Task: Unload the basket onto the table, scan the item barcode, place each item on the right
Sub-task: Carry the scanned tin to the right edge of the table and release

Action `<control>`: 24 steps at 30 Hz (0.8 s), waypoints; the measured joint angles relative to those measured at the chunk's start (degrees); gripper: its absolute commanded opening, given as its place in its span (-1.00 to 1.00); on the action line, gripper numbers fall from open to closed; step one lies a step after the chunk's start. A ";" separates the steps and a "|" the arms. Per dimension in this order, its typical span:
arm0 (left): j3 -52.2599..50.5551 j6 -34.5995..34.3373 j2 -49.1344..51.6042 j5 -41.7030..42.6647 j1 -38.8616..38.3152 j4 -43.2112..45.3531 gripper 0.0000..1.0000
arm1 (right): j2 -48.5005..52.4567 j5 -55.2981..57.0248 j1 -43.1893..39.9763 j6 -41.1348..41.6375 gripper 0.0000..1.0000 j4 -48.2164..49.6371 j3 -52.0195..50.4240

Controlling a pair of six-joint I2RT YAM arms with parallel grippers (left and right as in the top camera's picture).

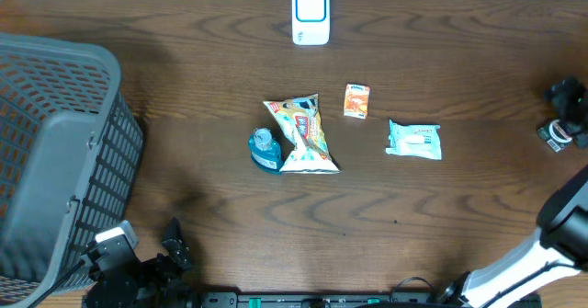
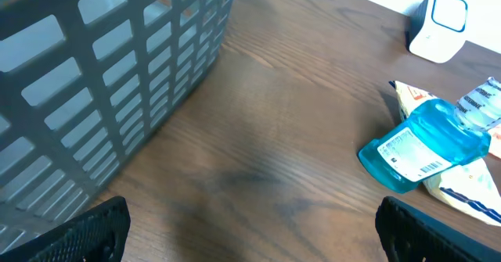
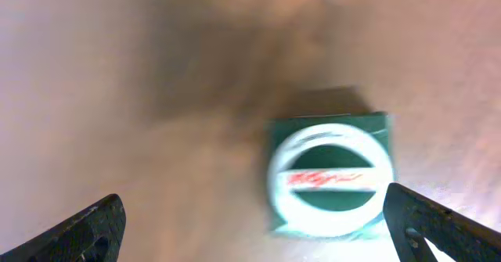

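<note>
The white scanner (image 1: 310,14) stands at the table's far edge, also in the left wrist view as the scanner (image 2: 438,23). A snack bag (image 1: 303,135) lies mid-table, partly under a blue bottle (image 1: 265,149) whose barcode label (image 2: 411,154) faces up. To their right are a small orange box (image 1: 356,100) and a white-and-teal packet (image 1: 414,140). My right gripper (image 3: 258,227) is open above a blurred green packet with a white ring (image 3: 329,176), which lies flat on the table and is not held. My left gripper (image 2: 258,235) is open and empty over bare wood at the front left.
A large grey mesh basket (image 1: 55,152) fills the left side, its wall close to the left gripper (image 1: 170,248). The right arm's black end (image 1: 564,101) shows at the right edge, and its white link crosses the front right corner.
</note>
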 measured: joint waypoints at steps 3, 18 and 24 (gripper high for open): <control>0.00 0.00 0.00 0.00 0.00 0.00 0.98 | -4.83 -5.40 1.40 1.42 0.99 0.04 0.26; 0.00 0.00 0.00 0.02 0.00 0.00 0.97 | -28.06 -12.83 32.20 3.08 0.99 -8.48 1.16; 0.00 0.00 0.00 0.00 0.00 0.00 0.97 | -27.45 -1.53 47.01 3.06 0.99 -14.86 1.27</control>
